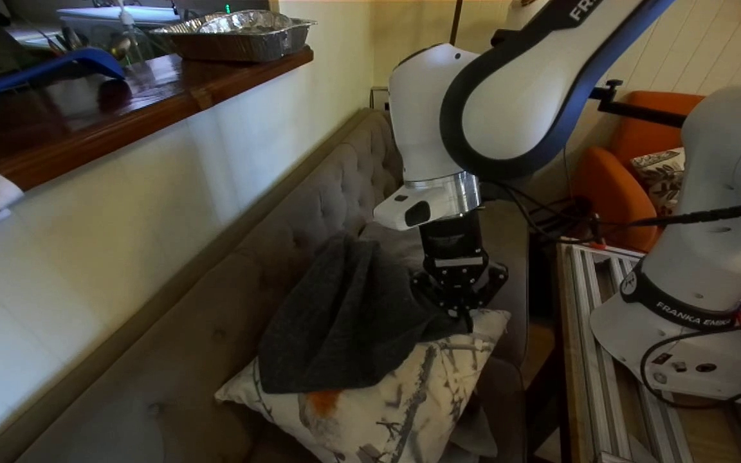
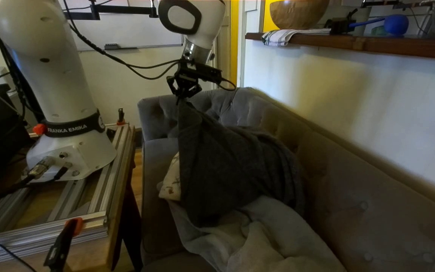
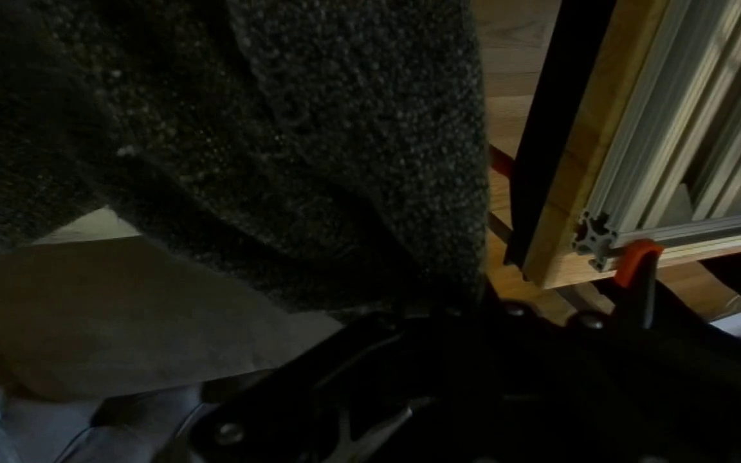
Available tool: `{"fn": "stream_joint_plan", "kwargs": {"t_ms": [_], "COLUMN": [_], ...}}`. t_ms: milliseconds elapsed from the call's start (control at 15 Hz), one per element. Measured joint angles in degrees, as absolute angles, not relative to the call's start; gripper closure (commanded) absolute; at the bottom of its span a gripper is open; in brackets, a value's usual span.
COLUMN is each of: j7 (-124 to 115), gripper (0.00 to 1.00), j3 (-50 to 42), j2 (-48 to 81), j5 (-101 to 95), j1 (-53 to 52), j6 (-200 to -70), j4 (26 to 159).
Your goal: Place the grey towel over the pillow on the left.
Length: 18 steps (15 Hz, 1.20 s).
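The towel (image 1: 345,321) is rough, matt cloth, the counter (image 1: 152,106) glossy wood.

Opposite-facing exterior views share the sofa (image 1: 197,354) — the wrist view hugs the towel (image 3: 357,128).

One grey towel (image 1: 345,321) — two printed pillows (image 1: 402,405).

You've got sofa (image 1: 197,366) carrying pillow (image 1: 402,402) and, at 5 o'clock in an exterior view, a pale blanket (image 2: 263,238).
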<state>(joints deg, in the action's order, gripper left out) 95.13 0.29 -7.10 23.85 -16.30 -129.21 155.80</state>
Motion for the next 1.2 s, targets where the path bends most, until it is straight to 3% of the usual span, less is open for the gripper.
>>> {"fn": "stream_joint_plan", "kwargs": {"t_ms": [133, 200, 267, 1000, 1067, 1133, 1200], "j7": [96.64, 97.43, 98.1, 114.66, 117.14, 119.73, 121.95], "gripper": [0.99, 0.71, 0.98, 0.99, 0.96, 0.86, 0.98], "j3": [1.08, 1.45, 1.81, 2.93, 2.92, 2.92, 2.92], "j2": [-7.08, -7.08, -7.08, -7.36, -7.36, -7.36, -7.36], "j5": [23.84, 23.84, 23.83, 27.56, 28.46, 29.19, 29.49], "j1": [-15.73, -15.63, -15.56, -15.24, -15.24, -15.22, -15.2], "j6": [-128.48, -128.47, -128.47, -128.46, -128.31, -127.69, -127.05], "j4": [155.66, 155.65, 155.65, 155.62, 155.62, 155.62, 155.61]}}
